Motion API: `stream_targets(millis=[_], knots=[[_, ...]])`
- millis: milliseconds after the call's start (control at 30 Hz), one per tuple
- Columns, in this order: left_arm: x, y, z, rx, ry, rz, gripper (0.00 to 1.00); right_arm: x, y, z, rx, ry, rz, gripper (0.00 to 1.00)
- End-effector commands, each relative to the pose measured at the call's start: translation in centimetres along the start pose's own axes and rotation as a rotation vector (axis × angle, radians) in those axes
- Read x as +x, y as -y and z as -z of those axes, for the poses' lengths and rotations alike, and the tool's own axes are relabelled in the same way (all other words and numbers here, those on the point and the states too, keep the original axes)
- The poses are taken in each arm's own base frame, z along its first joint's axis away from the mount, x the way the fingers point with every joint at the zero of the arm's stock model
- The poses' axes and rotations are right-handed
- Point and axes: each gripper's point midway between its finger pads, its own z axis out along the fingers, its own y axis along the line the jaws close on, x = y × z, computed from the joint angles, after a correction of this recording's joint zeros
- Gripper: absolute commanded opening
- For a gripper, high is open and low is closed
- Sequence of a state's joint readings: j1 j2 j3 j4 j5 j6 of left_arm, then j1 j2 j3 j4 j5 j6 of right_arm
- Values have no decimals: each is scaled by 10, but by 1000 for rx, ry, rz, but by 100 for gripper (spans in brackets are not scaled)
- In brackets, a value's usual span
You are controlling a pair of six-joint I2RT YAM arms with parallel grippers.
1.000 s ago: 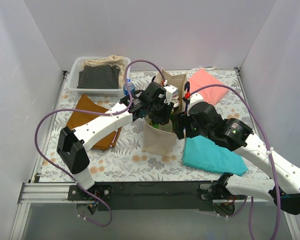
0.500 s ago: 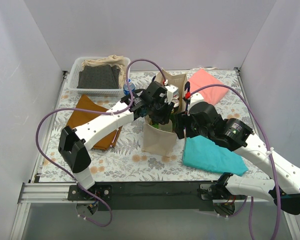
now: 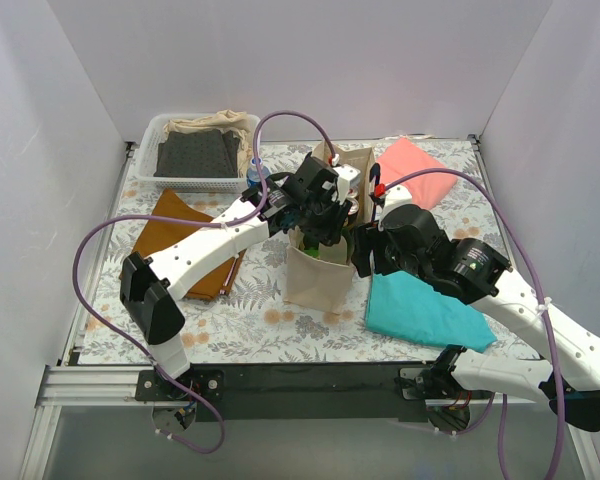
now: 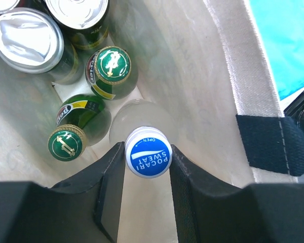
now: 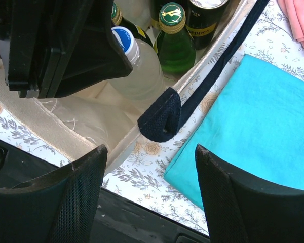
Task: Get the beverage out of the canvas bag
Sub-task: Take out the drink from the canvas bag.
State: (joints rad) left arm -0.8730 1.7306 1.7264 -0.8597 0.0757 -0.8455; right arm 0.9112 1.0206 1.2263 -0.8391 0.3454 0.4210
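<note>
The canvas bag [image 3: 318, 272] stands upright near the middle of the floral table [image 3: 270, 315], its mouth open, with a teal cloth [image 3: 420, 310] lying just beside it on the robot's right. The right gripper [image 5: 149, 152] hangs over that side of the bag, jaws spread wide and holding nothing, with the bag's navy handle [image 5: 159, 114] slumped beneath it. The left gripper [image 4: 147, 154] reaches down into the mouth, its 2 jaws pinching the top of the Pocari Sweat bottle [image 4: 137, 119]. This bottle, the beverage, sits inside the bag close to one cloth wall, next to 2 green bottles [image 4: 109, 68] and at least 2 cans [image 4: 28, 35]. The blue cap [image 4: 147, 159] shows squarely between the jaws. The step in hand appears to be the lift. A straight vertical pull would likely serve best, with the grip kept firm so the smooth bottle cannot slip. The bottle should clear the cloth rim and handle before any sideways swing. The free gripper could steady the soft bag if it rises with the bottle.
</note>
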Motion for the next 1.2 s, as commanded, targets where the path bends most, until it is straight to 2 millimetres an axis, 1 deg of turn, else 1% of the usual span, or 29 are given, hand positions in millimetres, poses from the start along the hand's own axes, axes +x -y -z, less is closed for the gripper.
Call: stream_targets(millis=[0,367,600,800,967,1167], knots=[[-58,20,50,53,223,-9,0,-2,4,2,20,23,-12,75],[-67,17,59,26,257,-14,0,-3,7,3,33,32,-17,75],[-77,16,71,10,311,-11,0,-4,10,4,44,41,-23,76],[-87,19,86,20,355,-13,0,-3,11,4,48,44,-27,76],[-98,23,102,34,398,-4,0,-4,12,5,52,52,-32,76],[-107,27,121,48,451,3,0,-7,16,9,66,73,-42,76]])
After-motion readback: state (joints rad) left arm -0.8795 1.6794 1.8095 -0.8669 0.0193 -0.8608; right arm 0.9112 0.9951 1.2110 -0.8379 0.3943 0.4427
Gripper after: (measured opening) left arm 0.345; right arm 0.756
